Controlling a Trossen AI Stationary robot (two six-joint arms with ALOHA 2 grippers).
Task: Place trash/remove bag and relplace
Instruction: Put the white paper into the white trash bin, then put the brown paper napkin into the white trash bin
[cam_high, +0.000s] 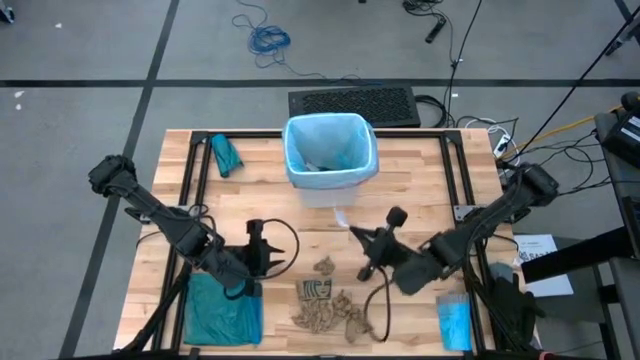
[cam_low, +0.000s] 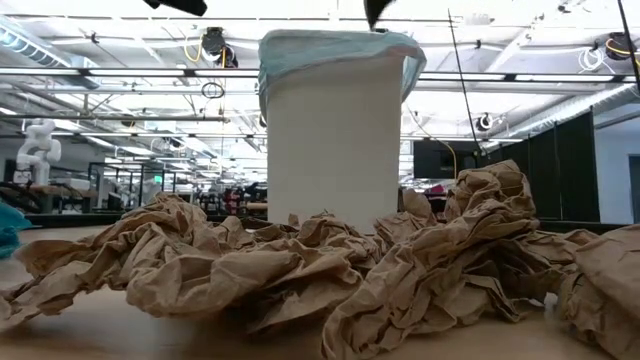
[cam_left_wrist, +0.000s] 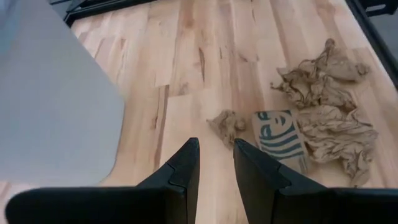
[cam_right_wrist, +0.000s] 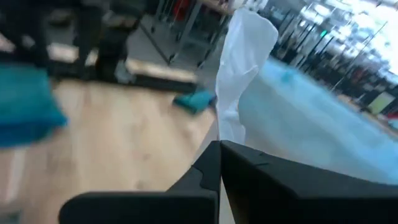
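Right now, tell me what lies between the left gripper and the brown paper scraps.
Only bare wooden table lies between the left gripper and the brown paper scraps, shown in the high view.

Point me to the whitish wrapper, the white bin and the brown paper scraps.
whitish wrapper (cam_right_wrist: 244, 68): right wrist view, middle of the hanging sheet.
white bin (cam_low: 335, 140): low view, front wall.
brown paper scraps (cam_high: 325, 308): high view, centre of the heap.

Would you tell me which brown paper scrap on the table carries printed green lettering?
The flat scrap beside the small crumpled ball; the others are plain brown.
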